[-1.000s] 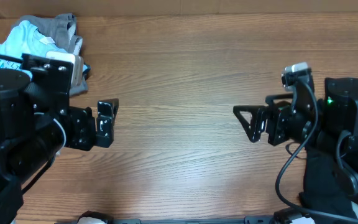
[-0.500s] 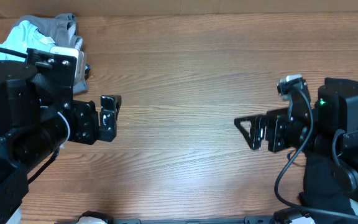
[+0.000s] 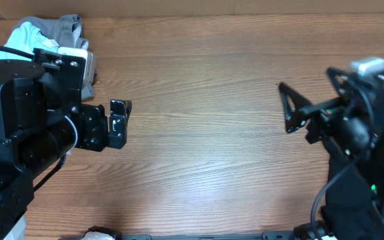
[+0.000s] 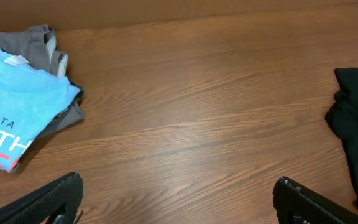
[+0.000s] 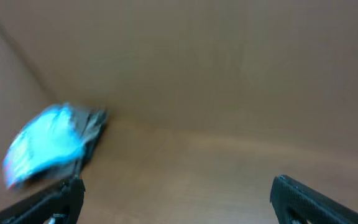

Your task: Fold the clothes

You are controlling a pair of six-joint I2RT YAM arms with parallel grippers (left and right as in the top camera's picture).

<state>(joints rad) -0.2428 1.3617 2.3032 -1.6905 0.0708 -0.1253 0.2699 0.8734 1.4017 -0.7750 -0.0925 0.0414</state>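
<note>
Since the light blue T-shirt is soft, light cotton that will sag and bunch, a pinch at a hem or shoulder corner looks best. It lies on a grey shirt in the table's far left corner, with black cloth off to the right. The left gripper and right gripper hang open and empty above mid-table.

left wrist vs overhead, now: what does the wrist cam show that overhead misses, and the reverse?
Left wrist only: the white and pink-red lettering on the light blue T-shirt. Overhead only: the right gripper, open and empty over bare wood. Both: the blue shirt lying on a grey T-shirt at the left of the table, a black garment at the right edge, and the left gripper, open, holding nothing.
</note>
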